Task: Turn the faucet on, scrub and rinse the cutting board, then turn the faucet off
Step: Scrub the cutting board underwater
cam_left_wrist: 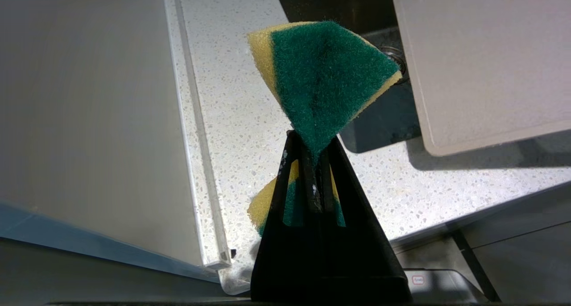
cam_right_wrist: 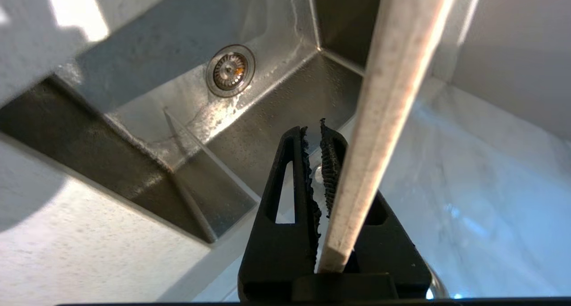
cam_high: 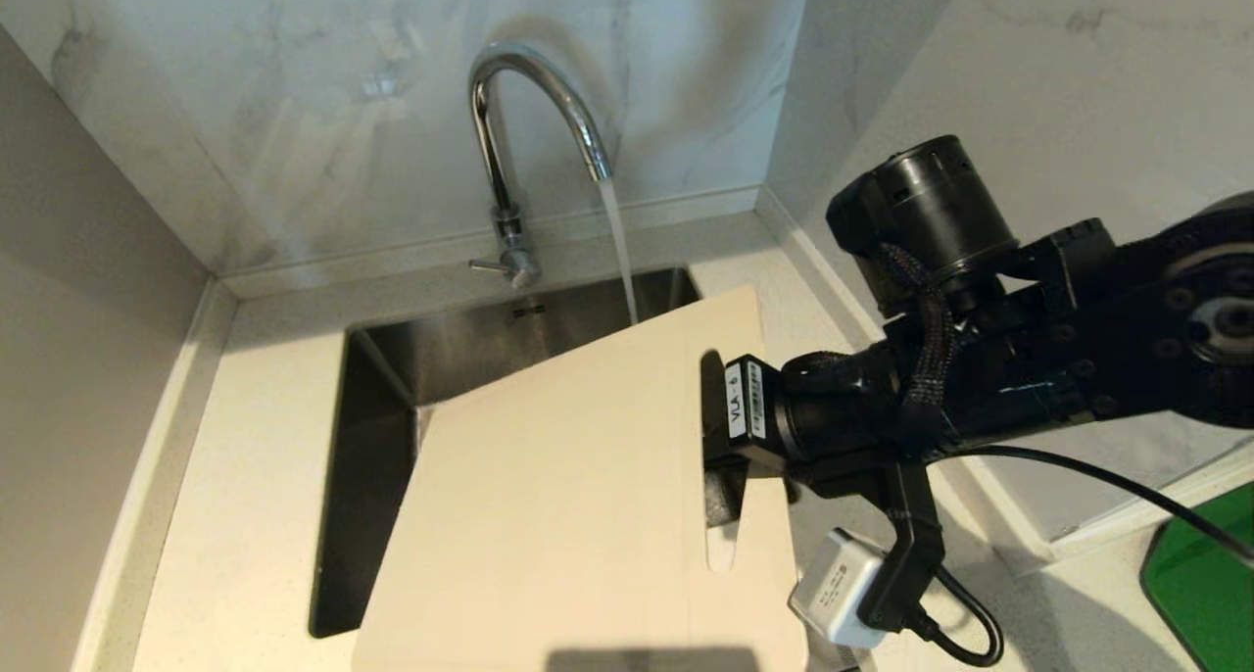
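Observation:
The chrome faucet [cam_high: 529,94] runs, and its water stream [cam_high: 617,251] drops behind the raised far edge of the cream cutting board [cam_high: 568,486]. The board hangs tilted over the sink [cam_high: 372,437]. My right gripper [cam_high: 720,437] is shut on it at the slot handle. From the right wrist the board [cam_right_wrist: 392,74] shows edge-on beside the gripper [cam_right_wrist: 312,127], above the drain [cam_right_wrist: 230,70]. My left gripper [cam_left_wrist: 312,138], outside the head view, is shut on a green and yellow sponge [cam_left_wrist: 325,74] over the counter, near the board's corner [cam_left_wrist: 482,60].
The faucet's thin lever [cam_high: 487,265] points left at its base. Marble walls close in behind and on the right. A bright green flat object [cam_high: 1205,584] lies on the counter at the far right. Speckled counter [cam_high: 235,476] runs left of the sink.

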Motion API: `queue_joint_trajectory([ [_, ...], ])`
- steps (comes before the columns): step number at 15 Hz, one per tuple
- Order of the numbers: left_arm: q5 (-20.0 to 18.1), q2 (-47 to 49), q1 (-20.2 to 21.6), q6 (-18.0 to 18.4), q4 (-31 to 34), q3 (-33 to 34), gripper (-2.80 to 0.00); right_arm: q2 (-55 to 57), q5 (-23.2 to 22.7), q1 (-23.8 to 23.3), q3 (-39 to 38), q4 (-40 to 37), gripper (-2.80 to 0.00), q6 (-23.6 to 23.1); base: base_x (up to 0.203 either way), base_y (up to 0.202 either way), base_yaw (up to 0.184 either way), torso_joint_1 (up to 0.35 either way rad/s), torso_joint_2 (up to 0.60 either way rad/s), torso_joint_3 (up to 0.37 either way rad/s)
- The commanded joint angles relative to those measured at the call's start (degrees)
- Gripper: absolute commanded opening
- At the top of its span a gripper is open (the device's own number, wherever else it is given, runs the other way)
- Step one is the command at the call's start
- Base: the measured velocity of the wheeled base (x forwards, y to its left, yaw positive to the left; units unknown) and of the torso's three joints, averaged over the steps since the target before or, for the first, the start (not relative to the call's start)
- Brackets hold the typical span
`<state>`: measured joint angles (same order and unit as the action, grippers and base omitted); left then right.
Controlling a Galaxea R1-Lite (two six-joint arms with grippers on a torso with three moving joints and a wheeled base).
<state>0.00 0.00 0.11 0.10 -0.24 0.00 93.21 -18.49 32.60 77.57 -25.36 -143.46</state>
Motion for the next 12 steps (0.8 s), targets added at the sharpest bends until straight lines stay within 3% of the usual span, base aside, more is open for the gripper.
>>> queue_joint_trajectory([
  [1,0.00,0.09,-0.02,-0.01,-0.02,0.09,-2.80,4.29,-0.12,-2.10,4.14,-1.07,-2.80,-3.30,0.000,0.000,0.000,0.000,0.00,0.000],
  [4,0.00,0.09,-0.02,-0.01,-0.02,0.09,-2.80,7.71,-0.03,-4.44,10.42,-3.49,-2.80,-6.56,0.000,0.000,0.000,0.000,0.00,0.000],
  [12,0.00,0.09,0.04,-0.10,-0.02,0.09,-2.80,16.63,-0.52,-6.16,20.35,-3.53,-2.80,-9.09,0.000,0.000,0.000,0.000,0.00,0.000],
])
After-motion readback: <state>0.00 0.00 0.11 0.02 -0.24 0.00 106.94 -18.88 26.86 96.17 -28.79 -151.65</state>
